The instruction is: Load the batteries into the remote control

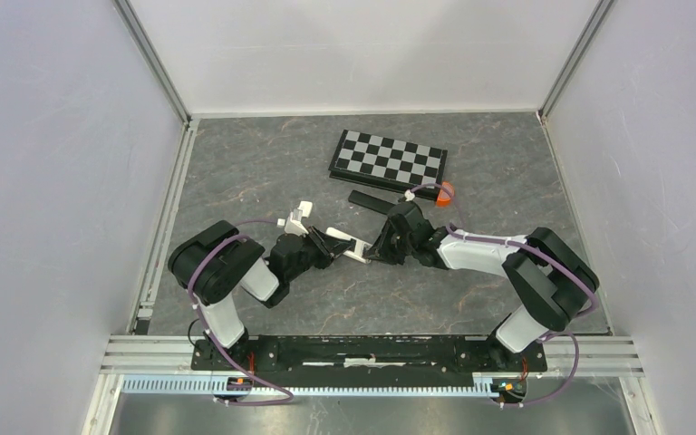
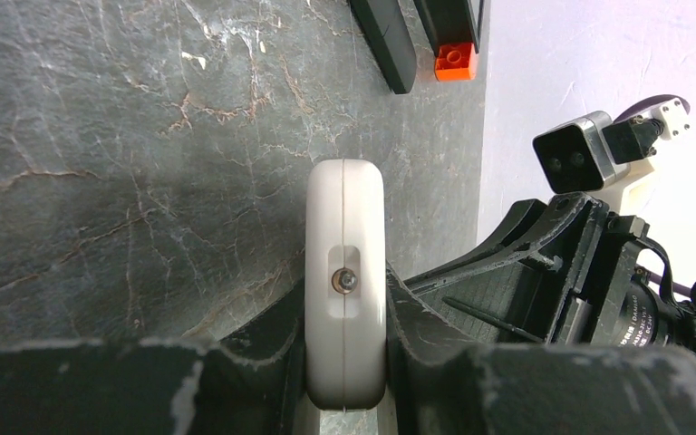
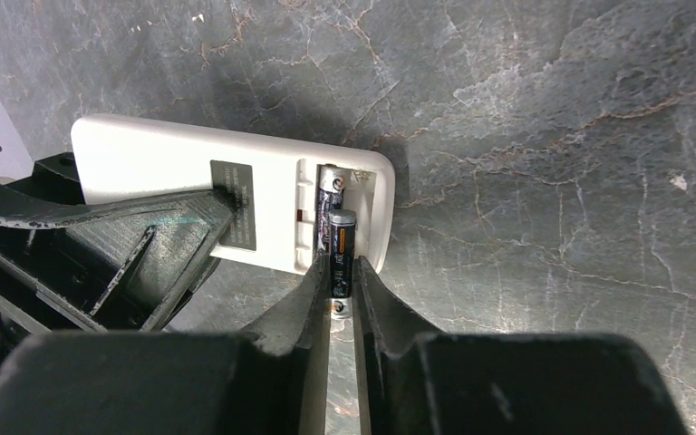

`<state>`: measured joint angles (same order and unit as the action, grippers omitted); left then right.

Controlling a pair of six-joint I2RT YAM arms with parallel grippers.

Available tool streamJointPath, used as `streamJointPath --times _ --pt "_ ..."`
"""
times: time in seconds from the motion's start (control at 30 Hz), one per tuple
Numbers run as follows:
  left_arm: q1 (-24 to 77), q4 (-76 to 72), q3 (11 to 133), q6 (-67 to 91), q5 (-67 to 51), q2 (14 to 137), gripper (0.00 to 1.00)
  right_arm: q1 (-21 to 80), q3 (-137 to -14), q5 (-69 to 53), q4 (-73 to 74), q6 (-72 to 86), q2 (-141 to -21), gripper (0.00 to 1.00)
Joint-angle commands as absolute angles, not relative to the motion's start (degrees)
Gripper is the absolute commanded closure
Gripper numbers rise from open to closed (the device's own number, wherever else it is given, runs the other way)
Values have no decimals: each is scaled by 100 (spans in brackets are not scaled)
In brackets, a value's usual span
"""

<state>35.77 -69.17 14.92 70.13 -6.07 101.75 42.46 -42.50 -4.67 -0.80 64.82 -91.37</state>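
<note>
So the right gripper (image 3: 342, 288) has a battery (image 3: 342, 243) pinched between nearly closed fingers, top end at the remote (image 3: 163, 168) bay, beside a second cell (image 3: 328, 190) already seated. Meanwhile the left gripper (image 2: 344, 313) clamps the remote edge-on.

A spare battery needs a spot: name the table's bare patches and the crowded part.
Bare table: far left, between wall and chessboard; the right side, past the orange brick; the near strip between the arm bases. Crowded: the middle, where the left gripper holds the white remote and the right gripper a battery.
</note>
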Motion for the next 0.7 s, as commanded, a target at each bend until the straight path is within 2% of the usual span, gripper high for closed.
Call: streamJointPath --times 0.0,0.17,0.37,0.4,0.57,0.67 --pt "3604 -6962 1441 7108 -457 10301 98 4201 -4210 -500 -123 6643 -9148 80" --pt "3604 -6918 1468 7132 -459 10327 98 4183 -4166 -561 -231 6700 -9141 65" --pt "3604 -6895 1485 7139 -474 10319 98 4166 -4166 -568 -322 6685 -9056 59" --pt "3605 -6891 1485 7133 -490 10323 98 4164 -4174 -538 -317 6653 -9023 55" --pt "3586 -6869 1510 7189 -706 10245 98 4098 -4129 -239 -205 6263 -8664 19" --pt "3545 -6629 1600 7309 -1116 10100 98 3975 -3970 -262 -359 5722 -8292 6"
